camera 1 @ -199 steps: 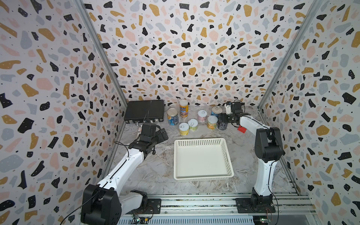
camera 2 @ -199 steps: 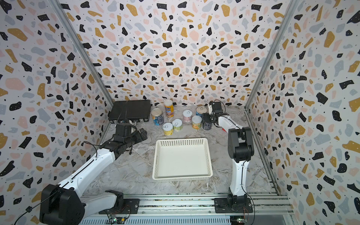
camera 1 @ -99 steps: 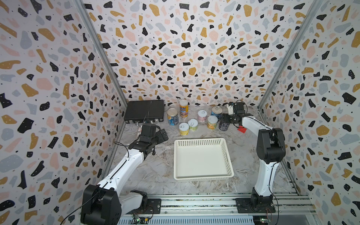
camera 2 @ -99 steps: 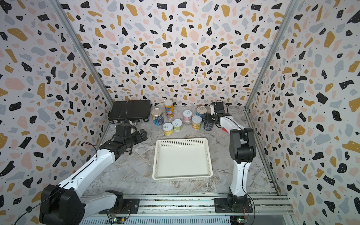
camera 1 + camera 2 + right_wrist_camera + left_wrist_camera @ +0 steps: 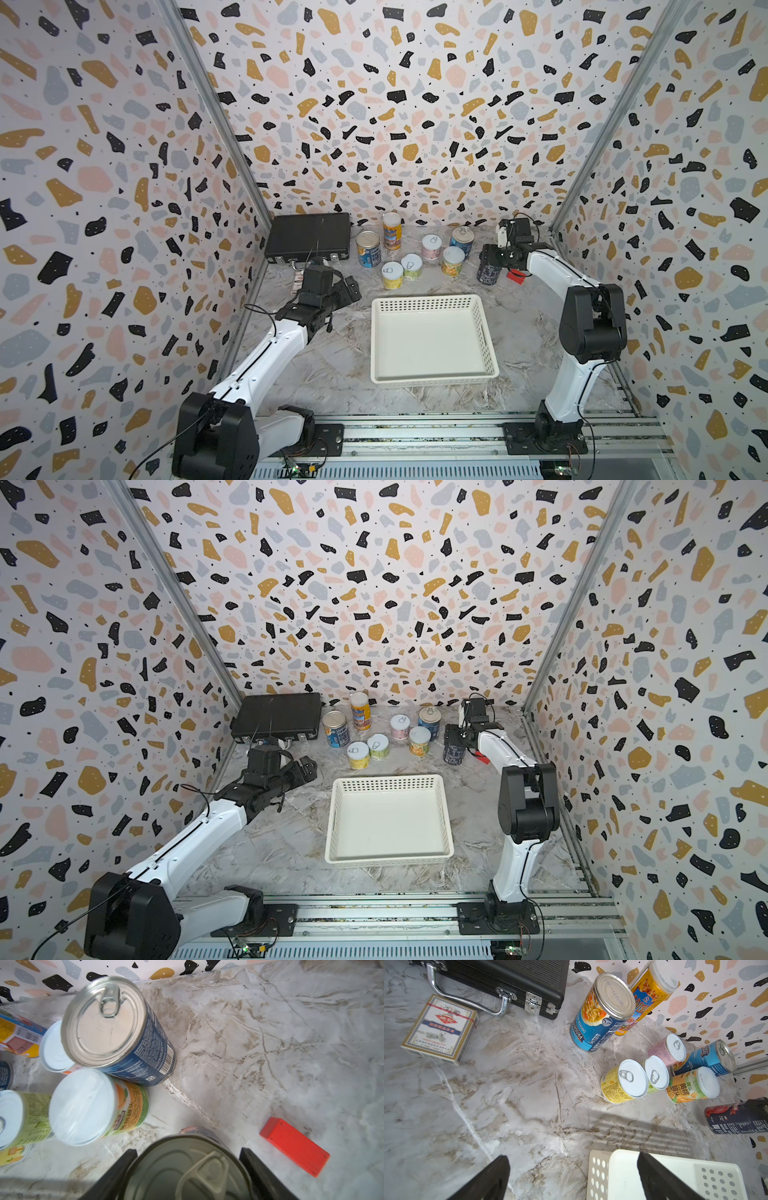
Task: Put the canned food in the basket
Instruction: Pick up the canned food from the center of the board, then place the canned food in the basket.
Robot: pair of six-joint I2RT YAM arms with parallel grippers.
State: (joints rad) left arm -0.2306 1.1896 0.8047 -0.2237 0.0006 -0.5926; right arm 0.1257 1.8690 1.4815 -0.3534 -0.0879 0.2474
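Found the right gripper (image 5: 187, 1169) closed on a navy-labelled cylindrical metal can with a ring-pull top (image 5: 182, 1159), with black fingers (image 5: 261, 1176) pressed against opposite sides near the rim. Judged this a high grip, taken so as to clear the neighbouring cans. Placed that can beyond the far right corner of the shallow square white perforated plastic basket (image 5: 424, 300), upright; cannot tell whether lifted clear of the marbled tabletop (image 5: 332, 365). Counted seven further cans standing in a loose cluster beyond the basket's far edge, among them a blue-labelled can with a bare metal top (image 5: 368, 253) and a yellow can with a white lid (image 5: 392, 276). Noted nothing inside the basket, so judged the task at its first pick. Found the left gripper (image 5: 572, 1159) wide open and holding nothing, poised above the tabletop off the basket's far left corner — likely waiting its turn at the cluster. Noted a small red block (image 5: 295, 1146) just beside the held can, also beyond the basket's far right corner — not cargo, best left alone.
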